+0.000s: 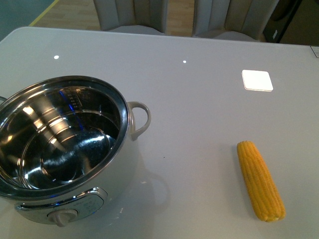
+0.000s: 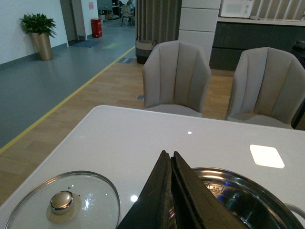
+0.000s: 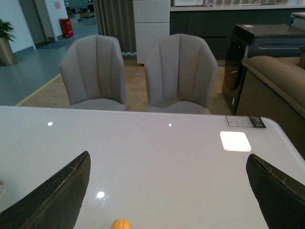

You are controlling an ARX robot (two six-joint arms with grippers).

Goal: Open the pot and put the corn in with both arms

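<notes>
2 grippers on your feed: how do they stand? (DESK)

My left gripper point(image 2: 170, 157) is pressed closed, fingers together and gripping nothing, above the table point(image 1: 199, 99) between the glass lid point(image 2: 62, 200) and the pot point(image 1: 65, 139). My right gripper point(image 3: 167, 160) is spread wide and holds nothing; the tip of the corn point(image 1: 260, 180) shows between its fingers. (OPERATOR)

And the task's things? (DESK)

I see the pot uncovered at the table's left, its lid lying flat just beside it, knob up. The corn lies on the table's right, well apart from the pot. 2 grey chairs point(image 3: 93, 71) stand behind the table. (OPERATOR)
</notes>
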